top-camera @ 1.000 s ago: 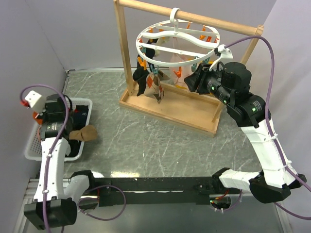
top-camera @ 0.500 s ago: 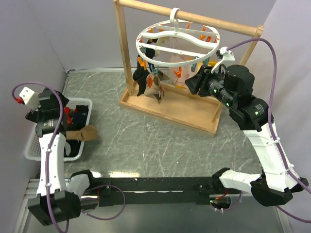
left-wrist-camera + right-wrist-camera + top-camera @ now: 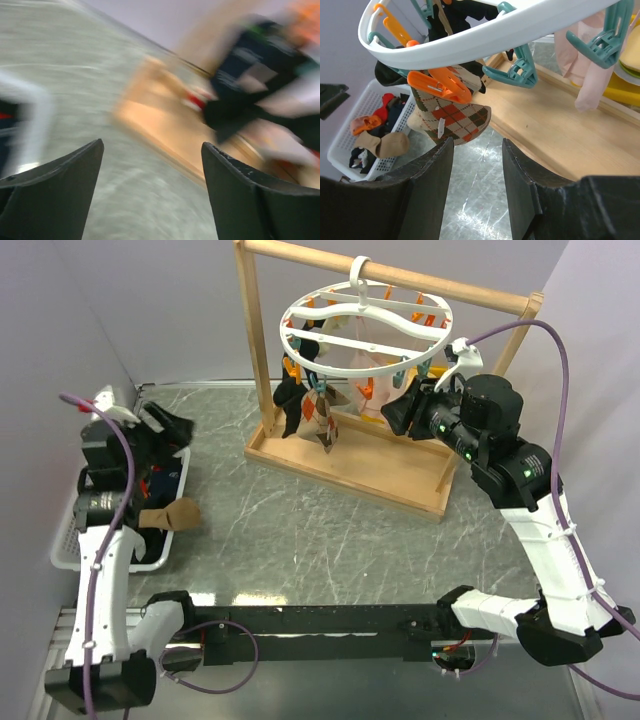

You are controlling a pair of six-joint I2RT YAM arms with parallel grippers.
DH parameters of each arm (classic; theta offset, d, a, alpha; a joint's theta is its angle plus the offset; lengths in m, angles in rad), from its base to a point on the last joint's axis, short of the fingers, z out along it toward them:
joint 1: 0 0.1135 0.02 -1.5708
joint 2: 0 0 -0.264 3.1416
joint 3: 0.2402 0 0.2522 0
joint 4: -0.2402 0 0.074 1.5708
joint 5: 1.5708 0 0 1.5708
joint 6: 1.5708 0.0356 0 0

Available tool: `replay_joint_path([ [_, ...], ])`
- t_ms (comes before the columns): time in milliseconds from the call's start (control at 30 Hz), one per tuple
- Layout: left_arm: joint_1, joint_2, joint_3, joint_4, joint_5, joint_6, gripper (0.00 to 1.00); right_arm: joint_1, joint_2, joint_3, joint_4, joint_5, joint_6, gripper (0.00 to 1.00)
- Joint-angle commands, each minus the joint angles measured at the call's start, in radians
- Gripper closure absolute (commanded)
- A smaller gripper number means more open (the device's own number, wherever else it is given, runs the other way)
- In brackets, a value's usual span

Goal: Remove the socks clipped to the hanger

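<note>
Looks like the unclipping is partway done: the hanger (image 3: 485, 35) sits top centre of the overhead view, hooked on the wooden frame (image 3: 350, 465), with socks (image 3: 290, 405) still clipped on, and a few more lie in the white basket (image 3: 62, 545) at the left. The right arm (image 3: 530, 510) is just beside the ring, right jaws a modest gap apart and empty, argyle sock (image 3: 452, 120) dangling from a teal clip (image 3: 440, 85) dead ahead. Next move, I'd guess: close on that sock and tug down till the clip lets go. Left jaws are spread wide, holding nothing. Versus half a second ago, the left arm (image 3: 105, 540) has swung up off the basket to face the frame, right arm hasn't budged
</note>
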Motion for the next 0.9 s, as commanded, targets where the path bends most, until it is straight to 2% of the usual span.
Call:
replay_joint_path([
  [0, -0.17, -0.082, -0.041, 0.259, 0.291, -0.121, 0.18, -0.008, -0.031, -0.012, 0.014, 0.004, -0.009, 0.48],
  [67, -0.24, -0.074, -0.037, 0.295, 0.303, -0.145, 0.18, -0.008, -0.037, -0.014, 0.013, 0.004, -0.01, 0.48],
  [100, -0.311, -0.069, -0.03, 0.323, 0.299, -0.148, 0.15, -0.008, -0.042, -0.017, 0.011, 0.006, -0.009, 0.48],
  [233, -0.484, -0.051, -0.036, 0.405, 0.221, -0.142, 0.05, -0.008, -0.063, -0.03, 0.025, -0.011, -0.004, 0.45],
  [267, -0.542, -0.046, -0.041, 0.418, 0.204, -0.13, 0.02, -0.008, -0.073, -0.04, 0.028, -0.022, -0.003, 0.41],
  [400, -0.657, 0.007, -0.026, 0.449, 0.121, -0.099, 0.0, -0.008, -0.097, -0.061, 0.045, -0.034, 0.004, 0.3],
  [533, -0.738, 0.125, 0.035, 0.437, 0.052, -0.055, 0.03, -0.007, -0.122, -0.081, 0.062, -0.048, 0.008, 0.24],
  [667, -0.792, 0.217, 0.133, 0.366, -0.112, 0.013, 0.11, -0.008, -0.162, -0.109, 0.091, -0.054, 0.013, 0.23],
  [800, -0.804, 0.296, 0.197, 0.345, -0.151, 0.043, 0.14, -0.008, -0.191, -0.121, 0.102, -0.054, 0.001, 0.22],
  [867, -0.809, 0.332, 0.22, 0.346, -0.148, 0.047, 0.22, -0.007, -0.195, -0.124, 0.094, -0.045, -0.003, 0.22],
])
